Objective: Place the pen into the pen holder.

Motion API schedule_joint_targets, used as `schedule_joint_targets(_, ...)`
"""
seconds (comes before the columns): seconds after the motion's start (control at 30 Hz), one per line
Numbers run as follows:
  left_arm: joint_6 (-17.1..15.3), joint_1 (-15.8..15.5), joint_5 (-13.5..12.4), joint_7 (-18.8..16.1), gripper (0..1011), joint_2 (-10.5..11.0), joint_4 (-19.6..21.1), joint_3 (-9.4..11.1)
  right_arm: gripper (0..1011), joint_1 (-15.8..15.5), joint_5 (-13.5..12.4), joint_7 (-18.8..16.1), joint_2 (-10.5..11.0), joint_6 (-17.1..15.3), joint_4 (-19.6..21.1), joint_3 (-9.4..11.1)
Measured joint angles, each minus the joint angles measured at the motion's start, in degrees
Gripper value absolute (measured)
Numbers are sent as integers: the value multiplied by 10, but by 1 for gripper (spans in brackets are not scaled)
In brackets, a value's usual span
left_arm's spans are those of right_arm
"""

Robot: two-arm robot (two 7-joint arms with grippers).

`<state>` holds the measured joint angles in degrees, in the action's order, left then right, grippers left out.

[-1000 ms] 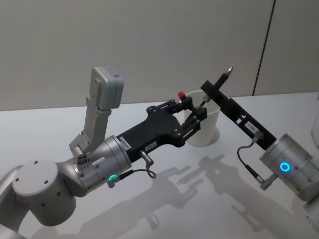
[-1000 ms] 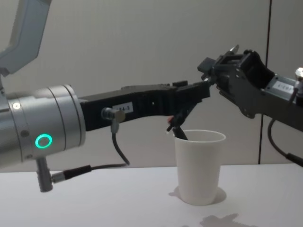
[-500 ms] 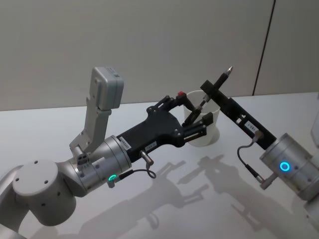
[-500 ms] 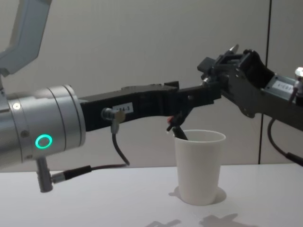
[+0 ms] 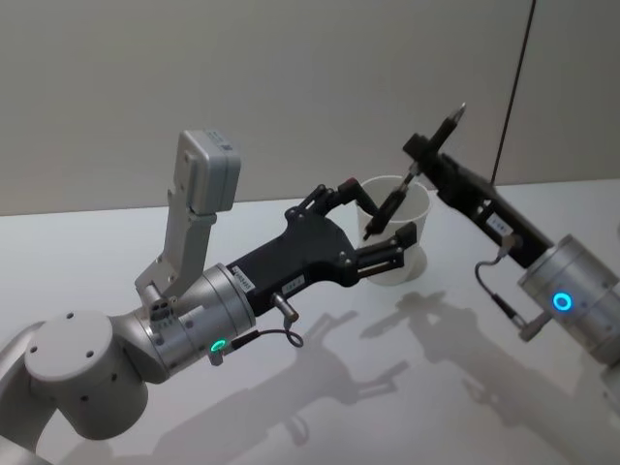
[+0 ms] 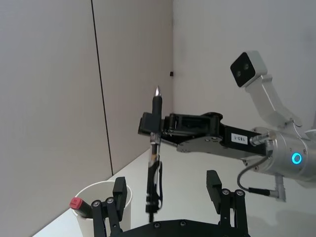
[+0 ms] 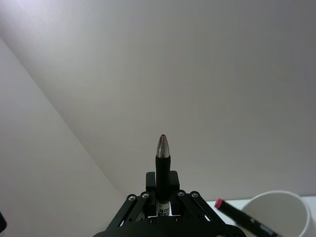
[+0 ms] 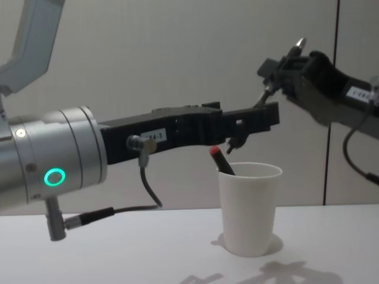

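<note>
While gripped — pen [image 6: 154,168], lower end in view

Soft, even indoor light from overhead. Blurred arm shadows fall on the white table [image 5: 320,407] in front of the paper cup [image 5: 392,229]. The wall behind the cup is dim grey, without glare.

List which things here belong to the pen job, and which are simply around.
Part of the job:
- pen holder, a white paper cup
- red-capped pen, standing in it
- black pen, held in the right gripper
- left gripper, open beside the cup's rim

Simply around:
- white table
</note>
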<state>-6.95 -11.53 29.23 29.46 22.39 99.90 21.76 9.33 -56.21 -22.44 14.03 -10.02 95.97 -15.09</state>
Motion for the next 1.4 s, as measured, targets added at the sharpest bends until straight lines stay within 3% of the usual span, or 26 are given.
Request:
schedule_joint_targets(0.2, 0, 0, 0, 0, 1001, 0, 0, 0, 137, 14, 42, -4, 5, 23, -7, 4)
schedule_joint_targets(0.43, 0, 0, 0, 0, 1001, 0, 0, 0, 138, 32, 105, -5, 11, 56, -17, 8)
schedule_joint_targets(0.5, 0, 0, 0, 0, 1001, 0, 0, 0, 138, 40, 134, -3, 13, 70, -21, 10)
schedule_joint_targets(0.57, 0, 0, 0, 0, 1001, 0, 0, 0, 137, 42, 140, -3, 14, 73, -22, 10)
schedule_joint_targets(1.03, 0, 0, 0, 0, 1001, 0, 0, 0, 138, 84, 294, 16, 12, 116, -68, 8)
schedule_joint_targets(1.4, 0, 0, 0, 0, 1001, 0, 0, 0, 137, 113, 349, 8, -4, 121, -120, -4)
